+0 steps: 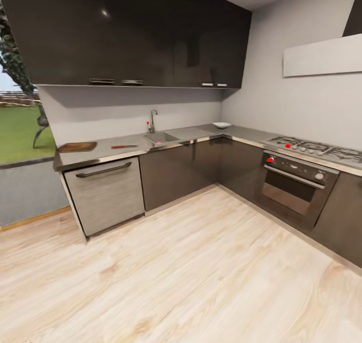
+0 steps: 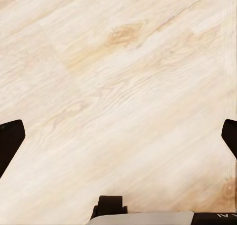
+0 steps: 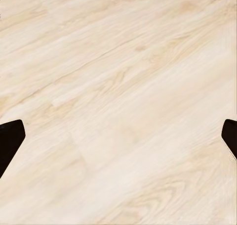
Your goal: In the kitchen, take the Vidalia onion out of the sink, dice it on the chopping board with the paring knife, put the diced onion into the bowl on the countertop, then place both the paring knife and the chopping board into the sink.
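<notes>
A pale wooden plank floor [image 1: 191, 272] covers the lower half of the head view. Across the middle of the frame runs an L-shaped grey countertop [image 1: 105, 149] over dark cabinet fronts, with dark wall cabinets [image 1: 130, 31] filling the upper left and centre. At the right edge sit a built-in oven [image 1: 294, 184] and, above it, a gas hob [image 1: 317, 148] with red knobs. A steel-fronted dishwasher [image 1: 106, 194] stands at left centre under the worktop.

Just left of centre, the sink [image 1: 161, 137] is let into the countertop, its chrome tap [image 1: 152, 120] rising behind it; a small reddish spot in the basin may be the Vidalia onion [image 1: 159, 143], too small to be sure. At the left end of the worktop lies the chopping board [image 1: 77, 146], and between it and the sink the paring knife [image 1: 124, 146]. The white bowl [image 1: 221, 124] rests in the far corner, right of centre.

In the left wrist view the left gripper [image 2: 118, 136] has its dark fingertips at opposite frame edges, spread wide, grasping nothing, above bare floor. The right gripper [image 3: 118, 138] in the right wrist view is likewise wide apart and empty.
</notes>
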